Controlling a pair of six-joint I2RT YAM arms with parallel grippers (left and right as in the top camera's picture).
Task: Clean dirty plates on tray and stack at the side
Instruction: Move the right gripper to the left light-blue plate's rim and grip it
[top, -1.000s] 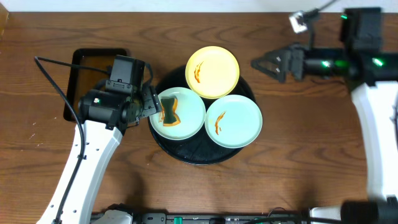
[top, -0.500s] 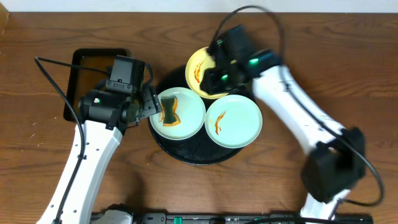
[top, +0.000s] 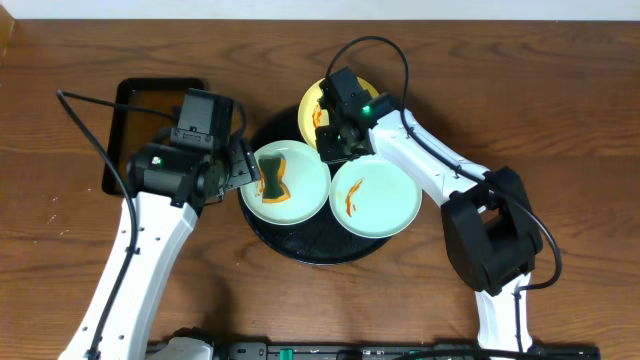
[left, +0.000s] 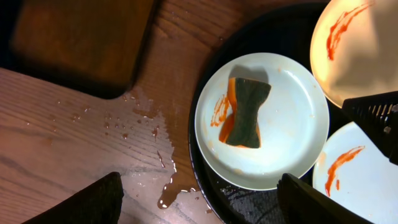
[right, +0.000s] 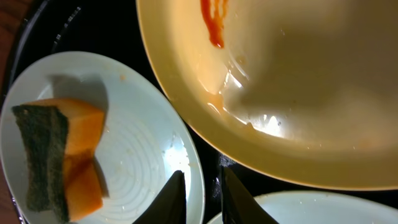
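Three plates lie on the round black tray. The left mint plate carries a green-and-orange sponge and sauce smears. The right mint plate and the yellow plate each show an orange streak. My right gripper is down between the plates. In the right wrist view its jaws stand narrow astride the rim of the left mint plate, below the yellow plate. My left gripper hangs open above the near rim of that plate, with nothing between its fingers.
A smaller rectangular black tray with brownish liquid sits to the left of the round tray. Water drops and a small puddle lie on the wooden table between the two trays. The right arm reaches across the yellow plate.
The right arm has swung in from the far right and come down over the tray. Its jaws have closed from wide to narrow across the left mint plate's rim. The left arm is still.
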